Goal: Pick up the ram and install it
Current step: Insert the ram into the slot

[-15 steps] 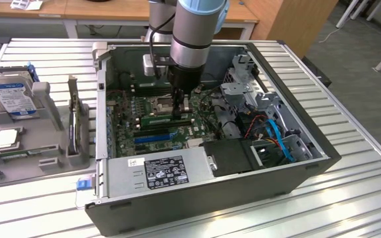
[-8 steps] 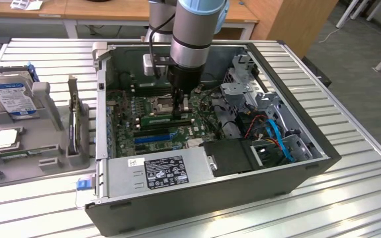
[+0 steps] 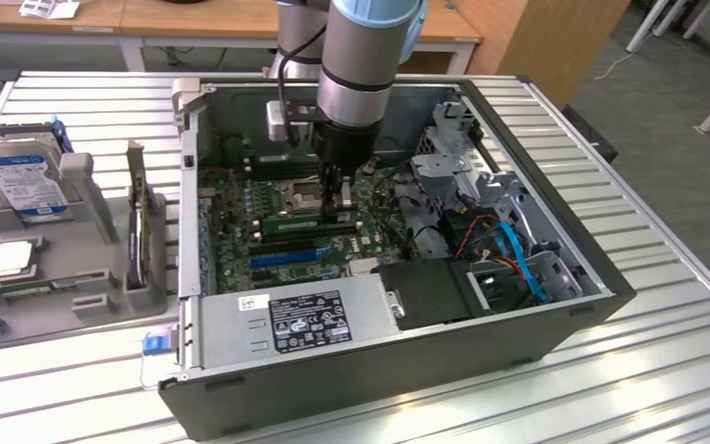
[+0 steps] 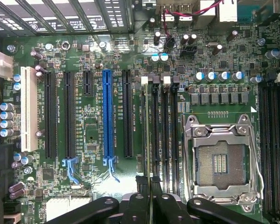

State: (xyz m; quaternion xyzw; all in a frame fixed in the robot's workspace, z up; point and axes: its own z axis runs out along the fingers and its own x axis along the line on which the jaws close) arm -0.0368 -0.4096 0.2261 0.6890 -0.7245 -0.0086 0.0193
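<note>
My gripper [image 3: 334, 205] reaches down into the open computer case [image 3: 577, 305], over the motherboard beside the processor socket [image 3: 303, 192]. It is shut on the ram [image 3: 312, 222], a narrow green stick lying along the memory slots just below the fingertips. In the wrist view the ram [image 4: 147, 140] shows edge-on as a thin line between the black fingers [image 4: 135, 205], lined up with the outermost memory slot, the one with the white latch [image 4: 144, 80], next to the other dark memory slots [image 4: 165, 135]. I cannot tell whether it is seated in the slot.
The empty processor socket [image 4: 221, 163] lies next to the memory slots, and a blue expansion slot [image 4: 107, 112] on the other side. A grey tray [image 3: 47, 287] at the exterior view's left holds a blue-labelled hard drive [image 3: 16, 180] and a silver processor chip [image 3: 7, 259]. The power supply [image 3: 293, 324] fills the case's near side.
</note>
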